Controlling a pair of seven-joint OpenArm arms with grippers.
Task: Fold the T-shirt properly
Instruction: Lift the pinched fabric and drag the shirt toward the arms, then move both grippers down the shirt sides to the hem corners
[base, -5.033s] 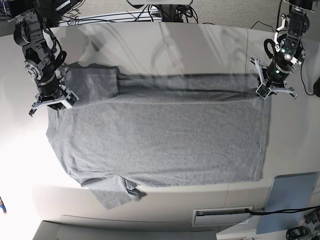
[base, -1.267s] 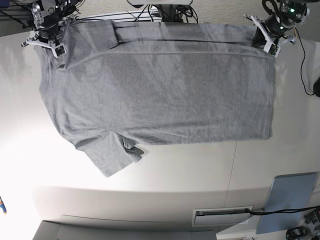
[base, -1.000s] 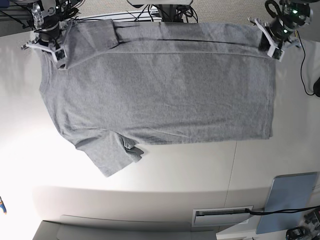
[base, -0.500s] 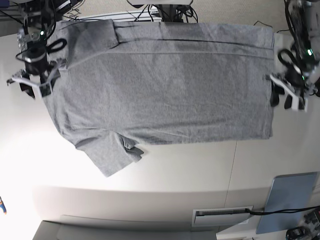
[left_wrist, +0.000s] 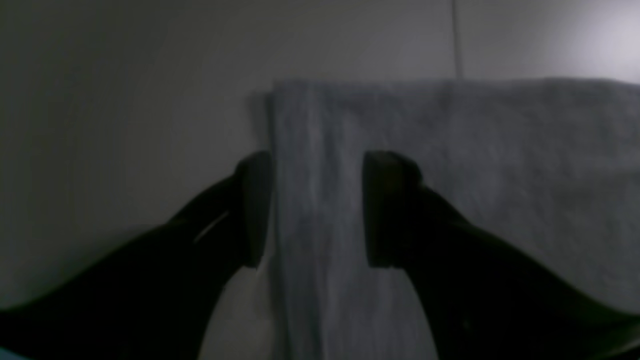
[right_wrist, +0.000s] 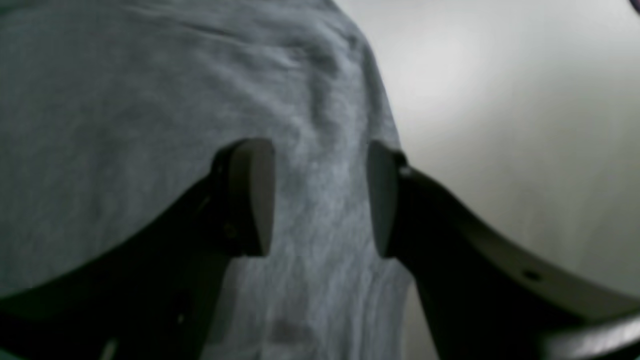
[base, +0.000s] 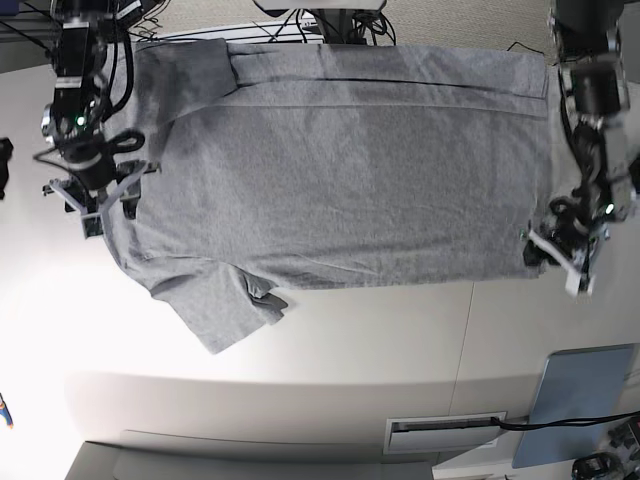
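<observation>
T-shirt (base: 340, 165) lies flat along the table's (base: 350, 350) far edge, its far side already folded over. Both pincers, left (left_wrist: 312, 207) and right (right_wrist: 320, 197), spread over its side edges, pinching nothing.

A big white table (base: 350, 340) has a flat light-blue panel (base: 580, 400) lying near its bottom right corner, a white vent (base: 445, 433) just beside the panel, and black cables (base: 330, 25) bunched behind the table's far edge.
</observation>
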